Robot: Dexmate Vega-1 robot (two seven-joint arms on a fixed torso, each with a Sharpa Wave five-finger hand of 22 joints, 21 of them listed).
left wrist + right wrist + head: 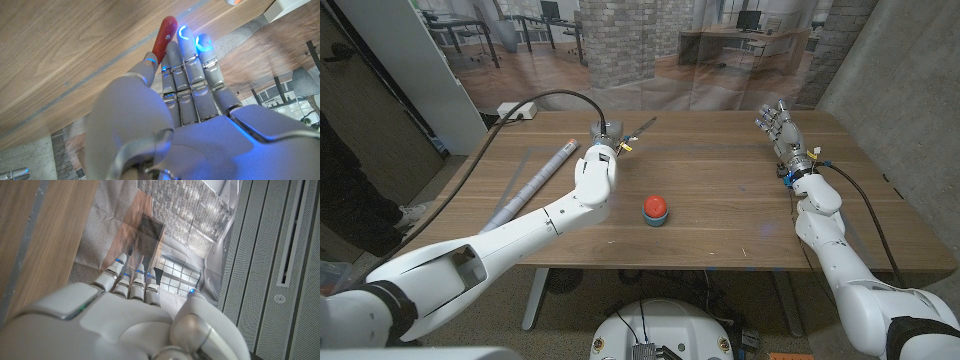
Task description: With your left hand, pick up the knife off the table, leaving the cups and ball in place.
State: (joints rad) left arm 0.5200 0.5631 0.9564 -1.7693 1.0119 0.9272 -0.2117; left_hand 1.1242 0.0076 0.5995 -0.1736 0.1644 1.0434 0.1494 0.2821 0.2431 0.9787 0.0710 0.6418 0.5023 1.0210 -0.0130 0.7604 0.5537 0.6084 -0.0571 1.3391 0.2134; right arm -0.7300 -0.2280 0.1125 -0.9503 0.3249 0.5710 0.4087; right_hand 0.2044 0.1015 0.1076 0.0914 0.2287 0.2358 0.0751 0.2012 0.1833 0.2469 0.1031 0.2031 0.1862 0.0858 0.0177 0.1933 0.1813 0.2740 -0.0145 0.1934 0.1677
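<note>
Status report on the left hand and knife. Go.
Left hand at far edge of table, fingers against the red handle of the knife; grip unconfirmed. Right hand open, empty. Red-topped object mid-table, apart from the left arm.

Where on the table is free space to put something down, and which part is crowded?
Bare wood lies between the red ball and the right hand, and along the near edge of the table. It is crowded at the far left, where the left hand meets the knife beside a grey tube.
</note>
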